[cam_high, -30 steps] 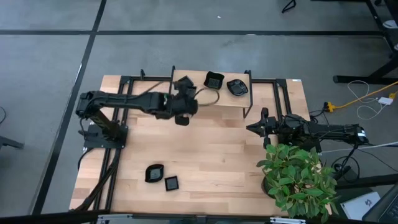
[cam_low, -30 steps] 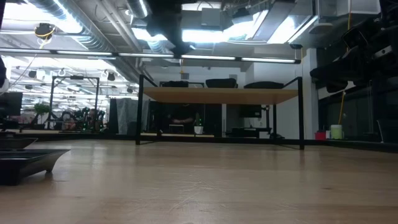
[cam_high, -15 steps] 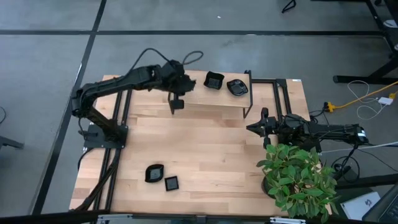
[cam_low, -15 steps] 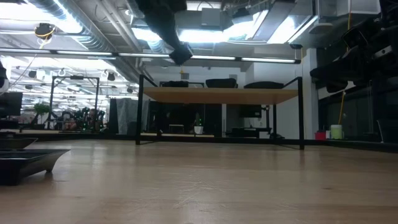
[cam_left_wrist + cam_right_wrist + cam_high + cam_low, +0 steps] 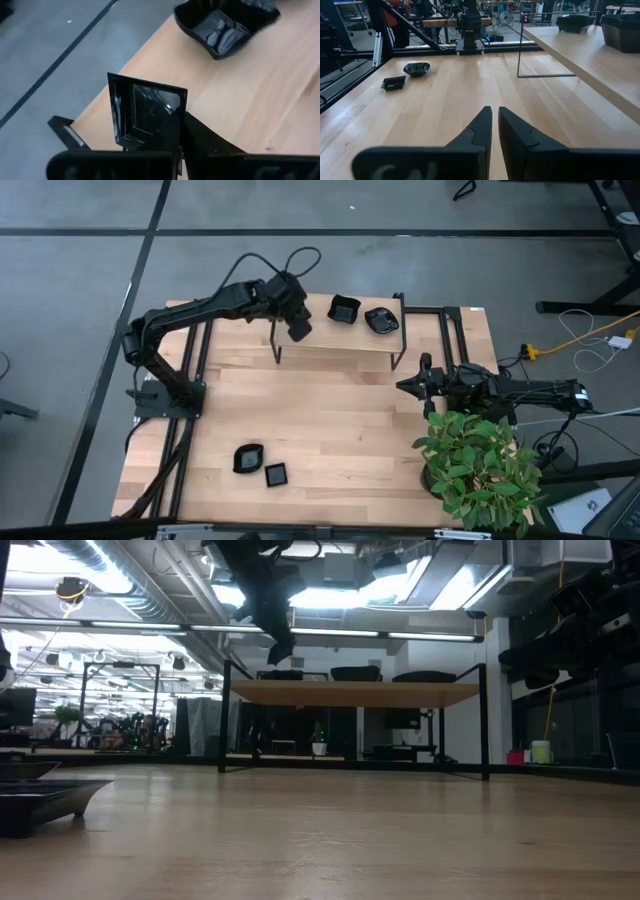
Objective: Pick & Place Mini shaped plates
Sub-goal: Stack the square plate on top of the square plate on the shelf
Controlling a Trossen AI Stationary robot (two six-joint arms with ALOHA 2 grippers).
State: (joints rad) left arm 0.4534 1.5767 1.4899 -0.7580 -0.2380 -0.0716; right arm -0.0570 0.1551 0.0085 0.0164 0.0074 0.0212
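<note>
High view: left gripper (image 5: 298,330) is clamped on 1 square plate (image 5: 145,111), held above raised shelf (image 5: 310,340), w/ 3 stacks of plates (image 5: 344,310) already there. 2 more (image 5: 248,458) plates lie at table front. Right gripper (image 5: 408,386), fingers nearly closed, holds nothing, parked at right edge.

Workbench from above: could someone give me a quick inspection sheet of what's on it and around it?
Surface: pale wooden table with a raised wooden shelf on a black frame.
Job's things: three stacks of mini plates on the shelf; two more plates near the table's front; one square plate held.
Clutter: potted plant at the right front corner.
Grippers: left gripper shut on the square plate above the shelf's left end; right gripper waits shut, empty, at the right edge.
Cables: yellow and white leads on the floor, right.
Surroundings: grey floor.
</note>
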